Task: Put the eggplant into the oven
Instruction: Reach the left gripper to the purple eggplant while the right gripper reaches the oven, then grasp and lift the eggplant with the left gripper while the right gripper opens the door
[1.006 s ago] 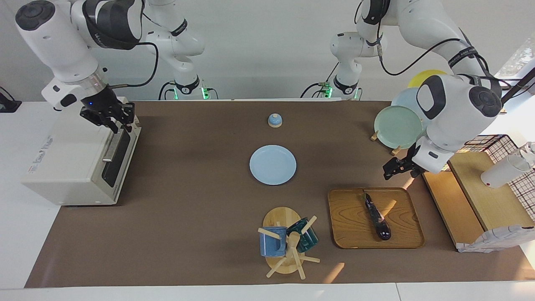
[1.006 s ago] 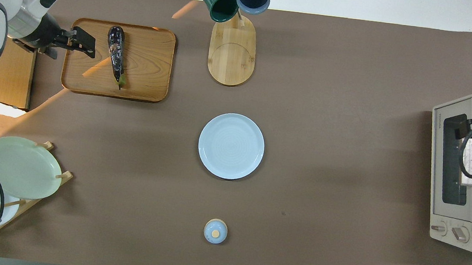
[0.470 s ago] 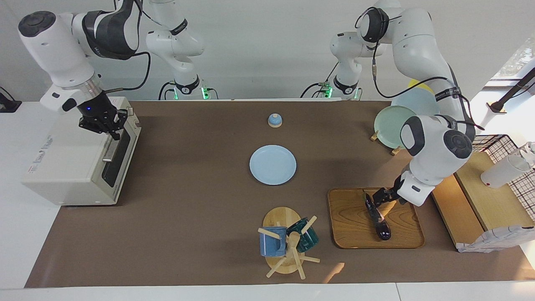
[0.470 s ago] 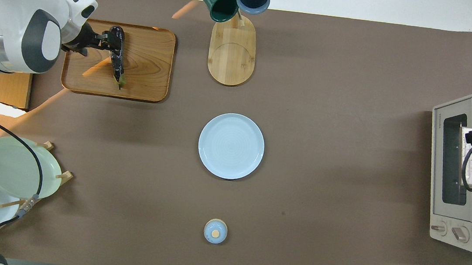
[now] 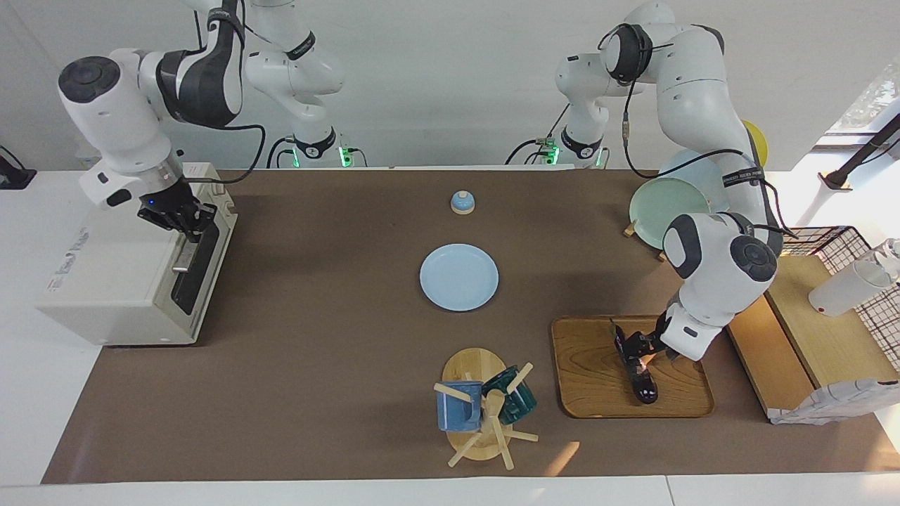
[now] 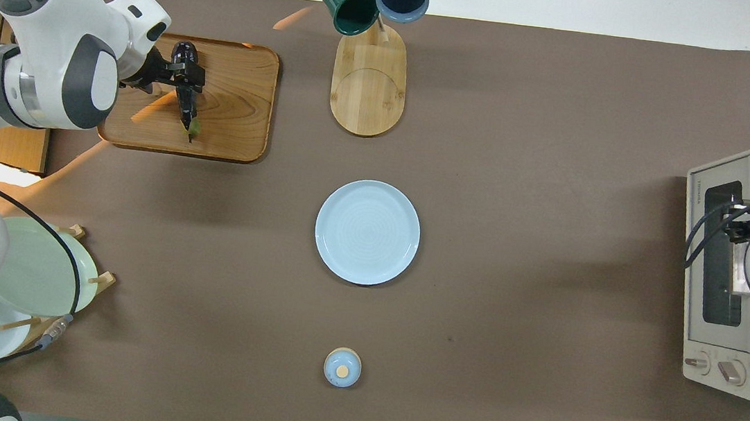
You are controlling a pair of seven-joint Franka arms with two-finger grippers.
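the eggplant (image 5: 636, 365) is seen lying on the wooden tray (image 5: 590, 379) at the left arm's end of the desk (image 5: 337, 337), long and thin, with its stem end pointing toward the robots. it looks shiny and smooth, so it may be slippery — it is likely light and a bit soft, and too hard a squeeze could bruise it. it is best held across its middle, so that neither end tips down. the left gripper (image 5: 631, 346) is low over the tray with its jaws spread wide, one on each side of the eggplant's thinner half — no squeeze is seen yet. the right gripper (image 5: 191, 223) is at the oven (image 5: 119, 274), its jaws pinched tight on the bar handle (image 5: 185, 253) of the door, which looks to be closed.
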